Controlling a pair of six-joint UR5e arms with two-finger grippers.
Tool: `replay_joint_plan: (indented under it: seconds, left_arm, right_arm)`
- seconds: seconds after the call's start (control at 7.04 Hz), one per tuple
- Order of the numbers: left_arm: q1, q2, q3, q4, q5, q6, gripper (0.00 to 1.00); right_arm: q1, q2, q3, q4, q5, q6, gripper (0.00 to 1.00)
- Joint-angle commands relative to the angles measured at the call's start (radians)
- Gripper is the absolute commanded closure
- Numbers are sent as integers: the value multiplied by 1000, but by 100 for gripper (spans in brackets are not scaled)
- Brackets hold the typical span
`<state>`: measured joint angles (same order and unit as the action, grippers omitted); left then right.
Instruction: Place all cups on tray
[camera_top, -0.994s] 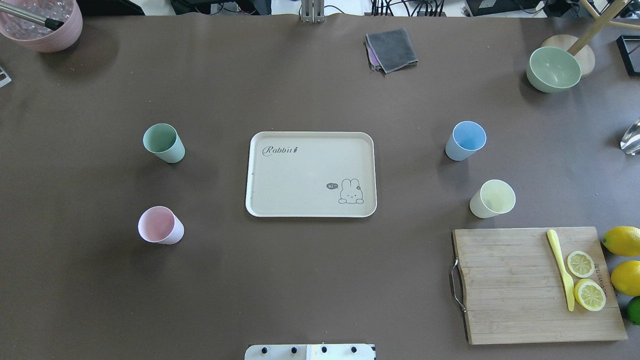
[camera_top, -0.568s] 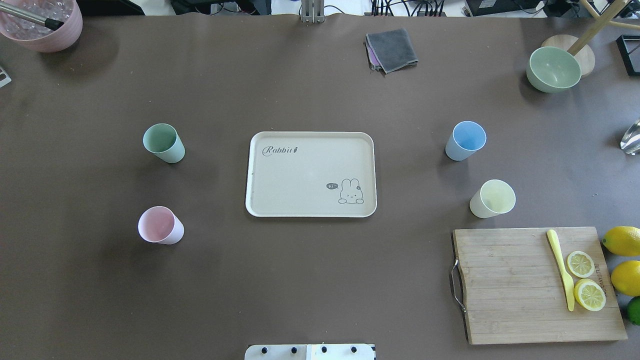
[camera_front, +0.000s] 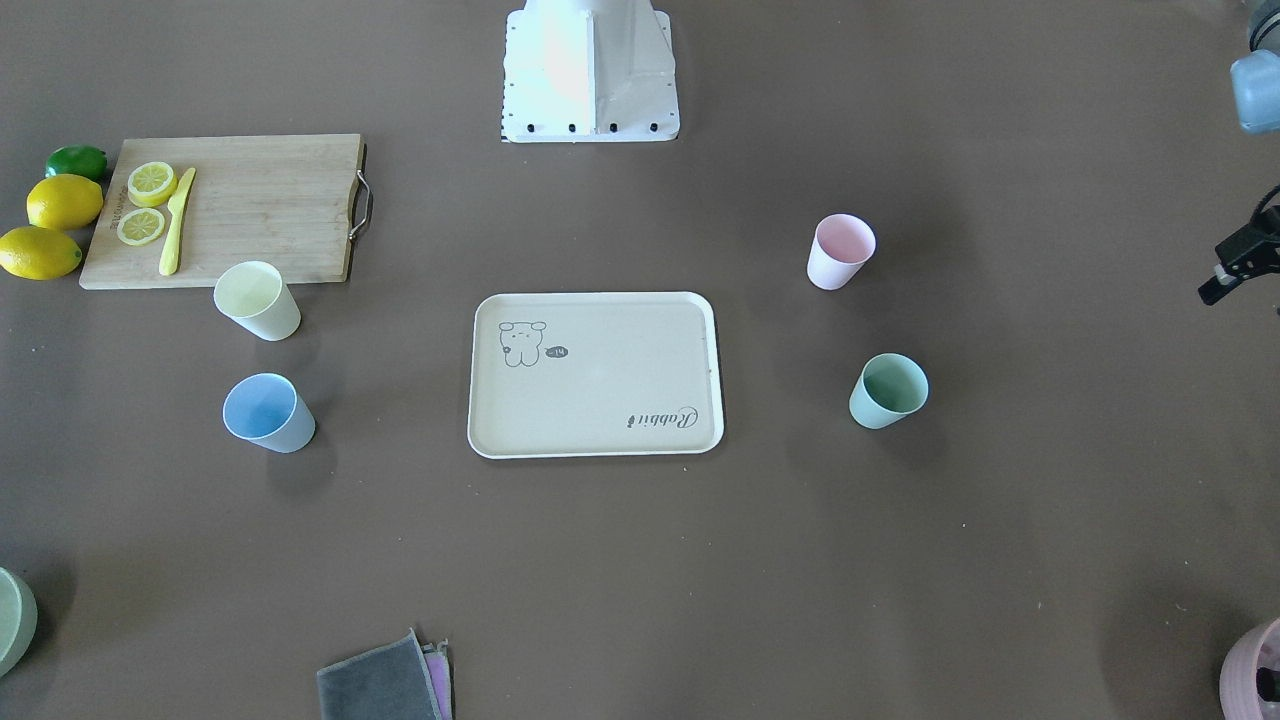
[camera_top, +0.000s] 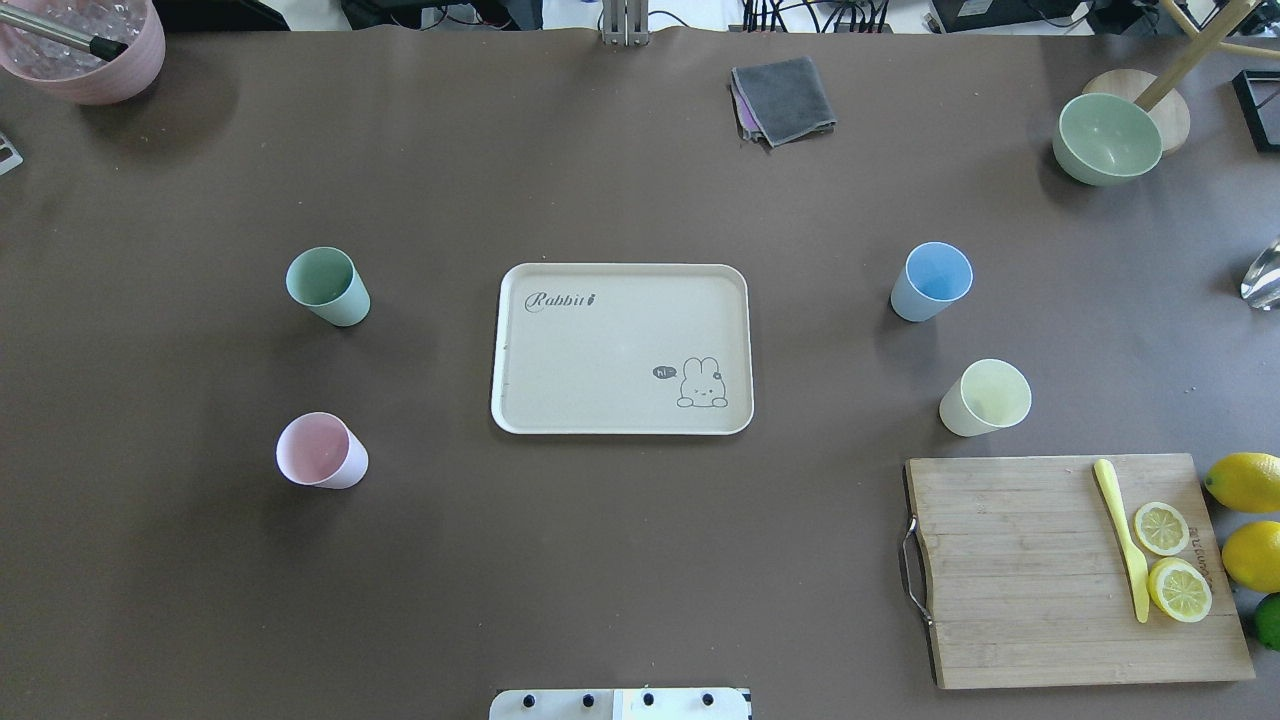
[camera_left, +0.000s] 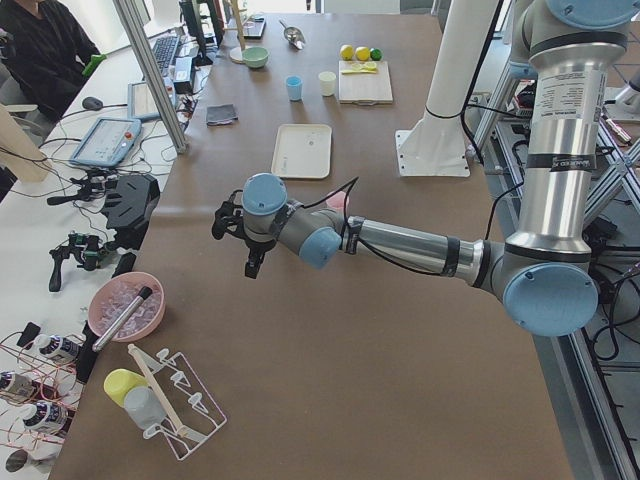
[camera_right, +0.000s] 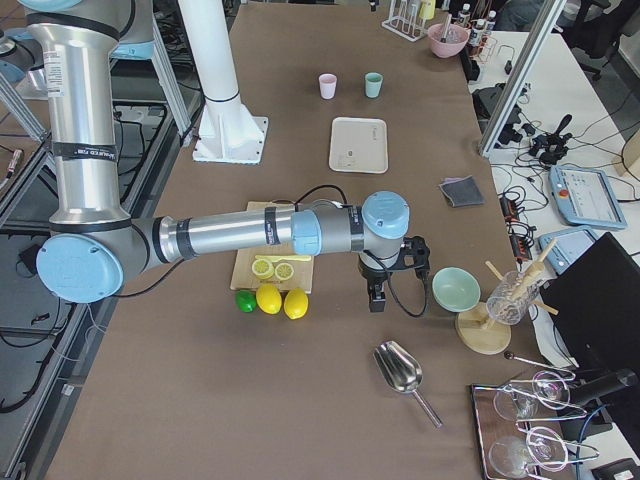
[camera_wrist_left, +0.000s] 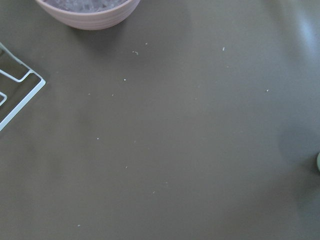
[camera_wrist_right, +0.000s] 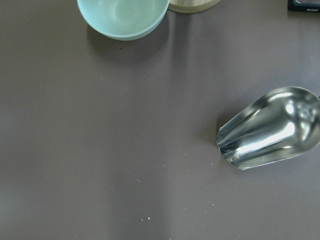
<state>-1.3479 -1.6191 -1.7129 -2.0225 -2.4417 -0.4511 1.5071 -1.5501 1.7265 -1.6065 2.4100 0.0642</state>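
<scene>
Wooden cutting board sits just beside the pale yellow tapered cup, apart from the cream rectangular tray; left gripper, right gripper: both open.

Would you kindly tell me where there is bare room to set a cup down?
The tray is wholly bare, as is the table between it and the pink cup. Crowded: the cutting board, beside the yellow cup and lemons.

No change for you to log: pale pink matte tumbler, mint green tumbler, light blue tumbler, pale yellow tumbler, cream-beige rectangular tray match earlier overhead pictures.
</scene>
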Motion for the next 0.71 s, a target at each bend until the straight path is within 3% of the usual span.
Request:
replay_joint_plan:
  seconds: [0.0,0.14,0.28,0.57]
  left_arm:
    - [140,-42,-46,-156,65,-408,2]
    - [245,-33,-113,-156,189,-482,2]
    - [322,-3,-157,-154,255,-488,2]
    - [460,28,-201,-154,352,-564,2]
  right_arm:
    - [-65,2,17,46,29,145,0]
    - [-86,-19,21,141,34,199,0]
    - [-115,-37,24,252,25,332,0]
    - [-200,-41,31,364,-6,469,0]
